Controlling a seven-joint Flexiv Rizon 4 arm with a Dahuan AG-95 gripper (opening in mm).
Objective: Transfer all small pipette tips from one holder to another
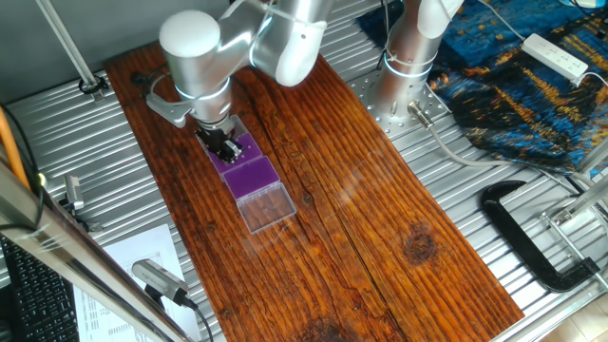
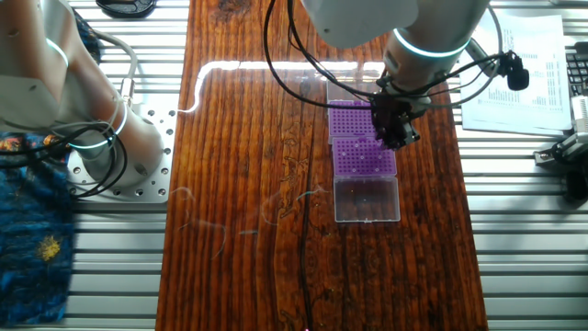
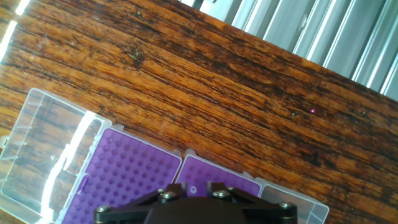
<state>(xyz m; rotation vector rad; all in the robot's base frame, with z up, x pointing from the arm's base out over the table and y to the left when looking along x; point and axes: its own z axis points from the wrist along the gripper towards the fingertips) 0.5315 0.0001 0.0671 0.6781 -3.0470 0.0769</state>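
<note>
The black two-finger gripper (image 2: 393, 129) hangs low over the right edge of the two square purple racks with hole grids (image 2: 364, 156), which lie side by side in clear plastic hinged boxes (image 2: 367, 199) on the brown wooden table (image 2: 248, 138); whether the claw is open or closed cannot be told, because its fingertips are hard to see. The small pipette tips are too tiny to make out with certainty, so their place in the racks is unclear. The risk, as a judgement, is that the wide fingers miss one thin cone or push the light box sideways; no readable label or brand is visible.
</note>
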